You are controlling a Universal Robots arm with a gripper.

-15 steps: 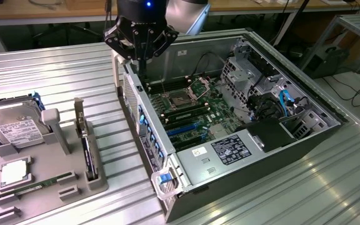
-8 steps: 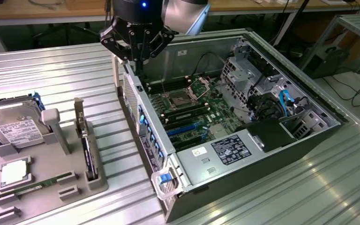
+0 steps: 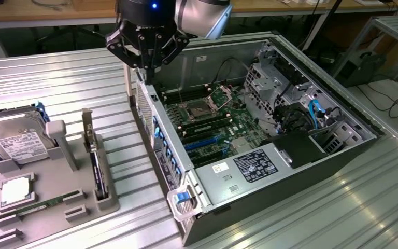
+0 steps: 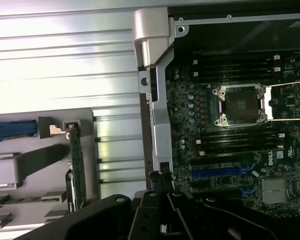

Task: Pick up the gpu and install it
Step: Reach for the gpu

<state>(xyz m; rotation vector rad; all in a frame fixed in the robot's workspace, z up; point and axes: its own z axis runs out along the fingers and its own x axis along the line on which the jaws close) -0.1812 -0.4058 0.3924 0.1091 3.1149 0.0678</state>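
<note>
The gpu [image 3: 97, 167] stands on edge in a slot of the grey holder [image 3: 60, 171] at the exterior view's left, thin and dark, with its silver bracket at the far end. In the wrist view the gpu [image 4: 78, 167] is a narrow green strip in the same holder. My gripper [image 3: 147, 70] hangs shut with nothing in it over the far end of the left wall of the open computer case [image 3: 185, 207], well apart from the gpu. In the wrist view the gripper [image 4: 162, 197] sits above the case's metal rear frame.
The grey holder also carries a silver hard drive [image 3: 18, 139], a processor [image 3: 16, 189] and a memory stick [image 3: 39, 207]. Inside the case lies the motherboard [image 4: 230, 135] with its processor socket [image 4: 240, 104] and blue card slots [image 4: 220, 173]. Ribbed metal tabletop [image 3: 60, 83] surrounds everything.
</note>
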